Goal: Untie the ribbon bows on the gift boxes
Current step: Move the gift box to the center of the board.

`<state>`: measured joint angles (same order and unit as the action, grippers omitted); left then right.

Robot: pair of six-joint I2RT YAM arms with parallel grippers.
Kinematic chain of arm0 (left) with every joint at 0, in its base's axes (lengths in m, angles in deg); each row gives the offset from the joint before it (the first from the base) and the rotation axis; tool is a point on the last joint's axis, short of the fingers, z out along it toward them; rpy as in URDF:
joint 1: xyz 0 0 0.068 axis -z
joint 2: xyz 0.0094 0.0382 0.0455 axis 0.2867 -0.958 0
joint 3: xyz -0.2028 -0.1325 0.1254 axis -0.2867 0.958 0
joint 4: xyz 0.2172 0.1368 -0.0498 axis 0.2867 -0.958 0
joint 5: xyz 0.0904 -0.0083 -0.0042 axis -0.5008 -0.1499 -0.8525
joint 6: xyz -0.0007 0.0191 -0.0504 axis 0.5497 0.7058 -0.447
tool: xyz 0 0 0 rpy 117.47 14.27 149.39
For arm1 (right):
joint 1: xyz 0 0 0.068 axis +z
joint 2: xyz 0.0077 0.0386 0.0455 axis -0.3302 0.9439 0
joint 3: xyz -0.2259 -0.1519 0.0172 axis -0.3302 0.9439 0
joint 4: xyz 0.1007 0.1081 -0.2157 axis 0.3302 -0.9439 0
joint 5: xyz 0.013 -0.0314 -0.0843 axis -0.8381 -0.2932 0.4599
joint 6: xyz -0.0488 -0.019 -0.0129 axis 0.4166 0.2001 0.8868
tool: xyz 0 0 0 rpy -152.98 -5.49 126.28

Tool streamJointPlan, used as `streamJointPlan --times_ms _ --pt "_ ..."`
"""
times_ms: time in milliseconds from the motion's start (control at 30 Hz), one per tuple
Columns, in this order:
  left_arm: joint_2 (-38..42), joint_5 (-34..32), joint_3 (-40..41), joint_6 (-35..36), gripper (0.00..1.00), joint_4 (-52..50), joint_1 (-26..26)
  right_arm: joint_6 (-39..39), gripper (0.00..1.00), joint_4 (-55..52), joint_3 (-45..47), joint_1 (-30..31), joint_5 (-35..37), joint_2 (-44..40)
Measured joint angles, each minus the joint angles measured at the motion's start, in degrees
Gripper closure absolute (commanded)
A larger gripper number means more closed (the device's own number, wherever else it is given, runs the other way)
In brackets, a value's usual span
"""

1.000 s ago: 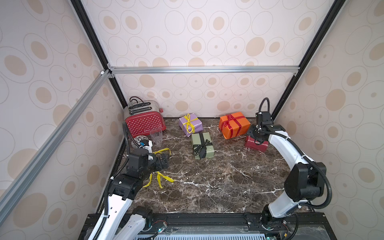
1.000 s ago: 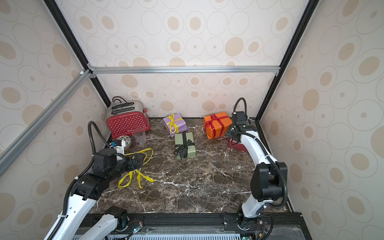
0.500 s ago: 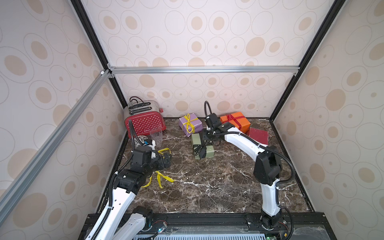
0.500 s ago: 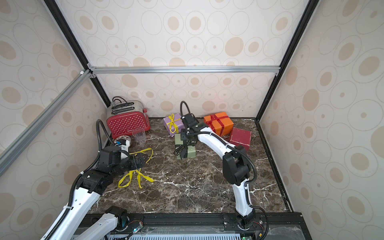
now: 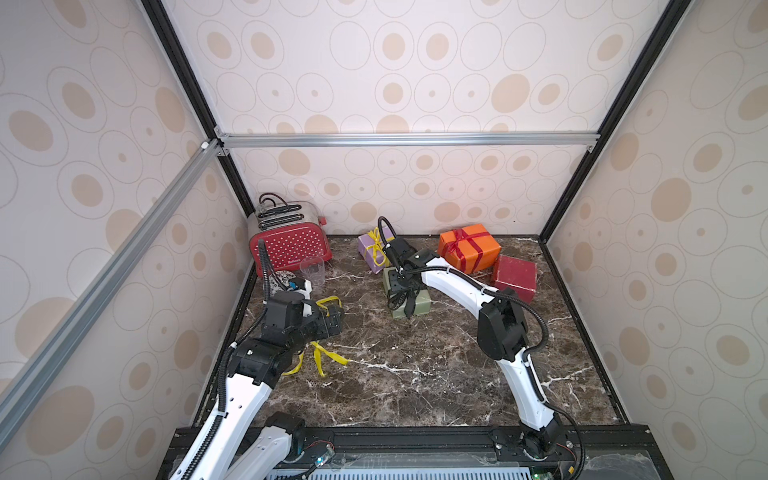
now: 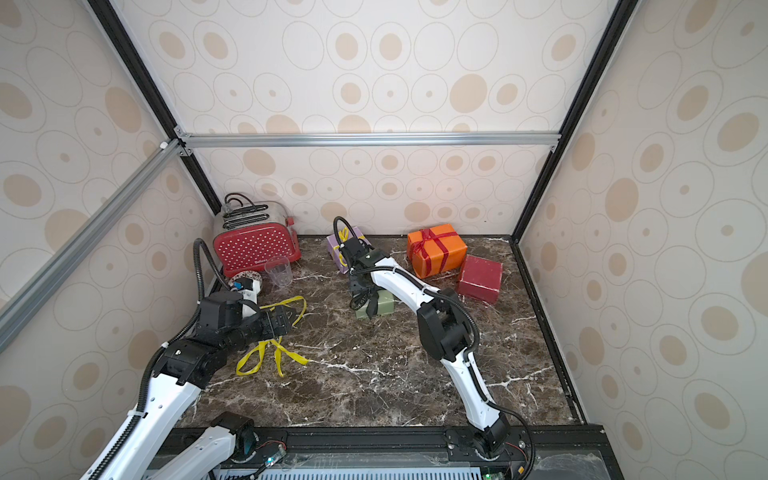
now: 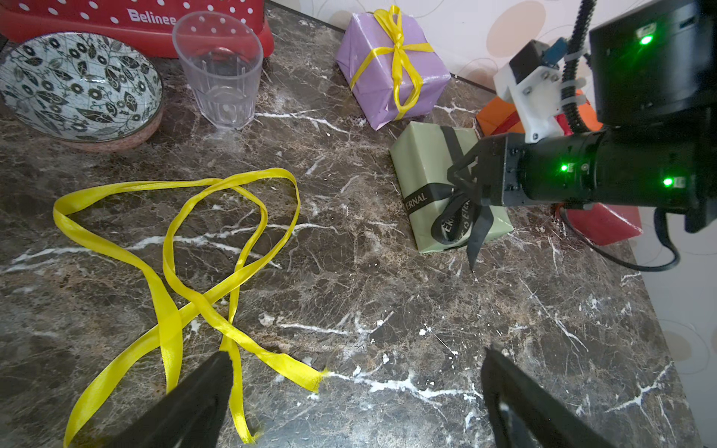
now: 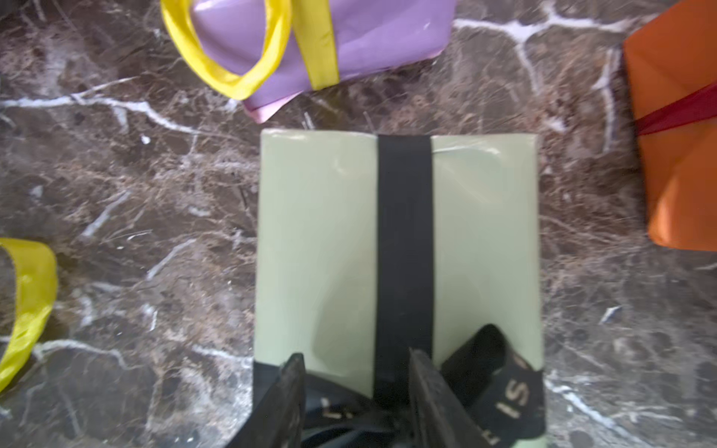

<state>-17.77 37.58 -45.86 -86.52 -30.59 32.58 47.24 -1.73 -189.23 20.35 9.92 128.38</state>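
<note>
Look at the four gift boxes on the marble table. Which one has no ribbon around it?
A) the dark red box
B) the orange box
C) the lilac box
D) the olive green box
A: the dark red box shows only bare paper. The lilac box wears a yellow ribbon, the orange box a red ribbon, and the olive green box a black ribbon.

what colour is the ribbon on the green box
Black with pale lettering. The ribbon on the green box shows best in the right wrist view.
</note>
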Motion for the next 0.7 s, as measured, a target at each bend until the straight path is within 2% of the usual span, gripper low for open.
streamJointPlan --times_ms 233,400,567,700 --pt "-0.22 0.02 0.00 0.00 0.01 0.04 0.00 0.20 0.55 -0.20 -0.24 -0.83 1.25 0.46" --pt "-0.22 0.04 0.00 0.00 0.01 0.04 0.00 0.79 0.55 -0.57 -3.82 -2.75 -0.13 3.61" --pt "-0.22 0.02 0.00 0.02 0.01 0.07 0.00 1.49 0.70 -2.62 -9.73 -3.91 -2.29 7.15" --pt "-0.22 0.00 0.00 0.02 0.01 0.07 0.00 1.86 0.80 -2.80 -10.01 -3.89 -3.67 7.39"
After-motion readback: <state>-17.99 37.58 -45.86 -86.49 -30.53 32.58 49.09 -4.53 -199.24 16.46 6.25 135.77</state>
